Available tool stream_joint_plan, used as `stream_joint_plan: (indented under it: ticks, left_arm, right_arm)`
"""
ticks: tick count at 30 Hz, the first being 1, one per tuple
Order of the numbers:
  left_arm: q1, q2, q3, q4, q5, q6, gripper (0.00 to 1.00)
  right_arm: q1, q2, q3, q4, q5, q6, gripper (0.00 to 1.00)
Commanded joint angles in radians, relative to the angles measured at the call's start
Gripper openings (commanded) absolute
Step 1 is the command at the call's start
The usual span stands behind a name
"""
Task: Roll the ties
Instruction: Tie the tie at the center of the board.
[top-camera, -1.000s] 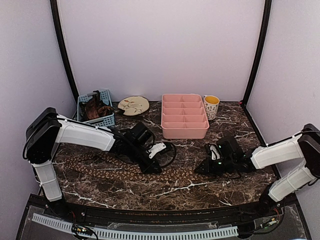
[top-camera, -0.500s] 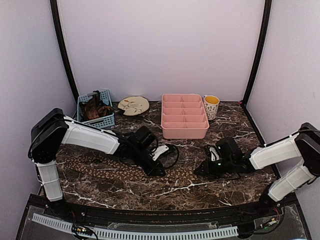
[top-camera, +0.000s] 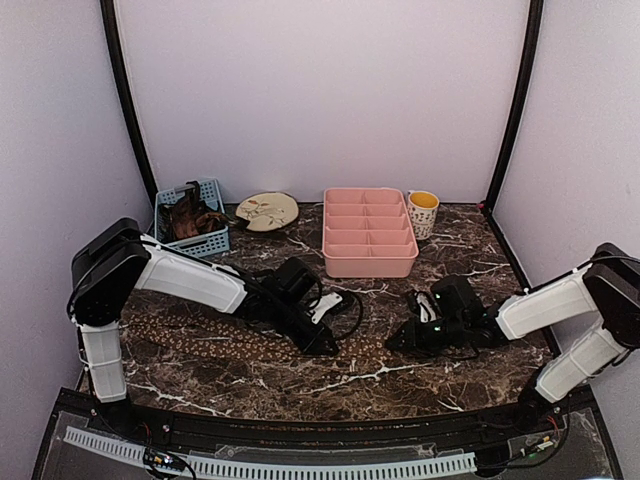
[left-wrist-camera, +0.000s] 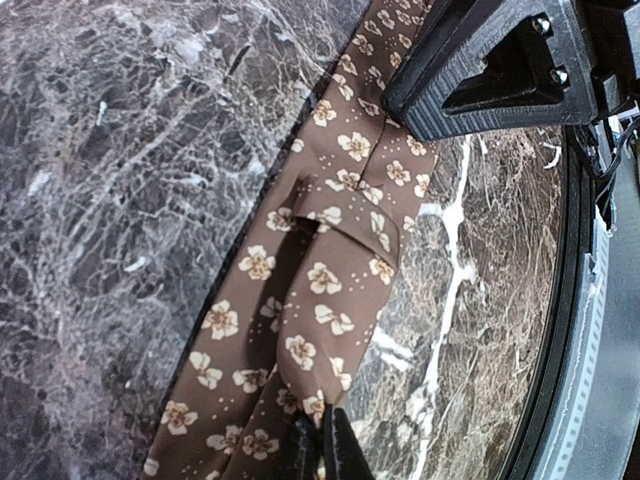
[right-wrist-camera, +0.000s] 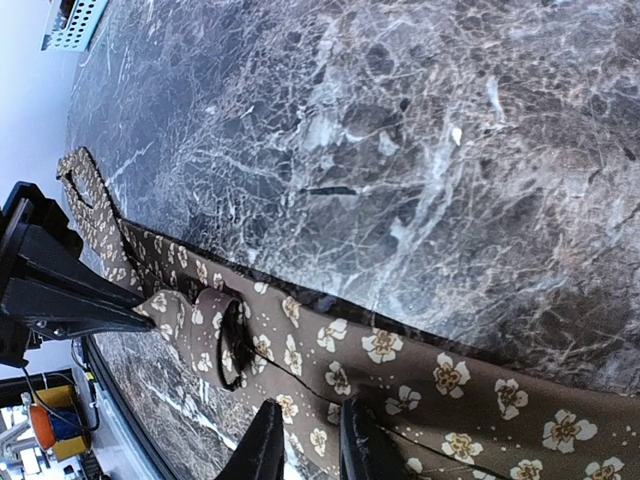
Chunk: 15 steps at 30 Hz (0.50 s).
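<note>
The left arm (top-camera: 190, 278) and the right arm (top-camera: 545, 305) have white shells and black joints. The left hand (top-camera: 324, 347) is black, with a white piece and a looped black cable (top-camera: 345, 310). The right hand (top-camera: 393, 344) is black, with small green lights and two screws.

Brown floral tie (top-camera: 200, 328) lies stretched flat, midsection folded.
</note>
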Motion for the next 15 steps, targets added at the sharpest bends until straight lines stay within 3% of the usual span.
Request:
stream_joint_plan:
  ticks: [1,15]
  left_arm:
    - [-0.017,0.015,0.029,0.038,0.022,-0.025,0.0]
    - [-0.024,0.038,0.043,0.014,-0.008,-0.022,0.0]
  right_arm:
    - [-0.001,0.016,-0.02,0.007,-0.01,0.01,0.2]
    - [0.018,-0.035,0.035,0.032,-0.048,0.015,0.23]
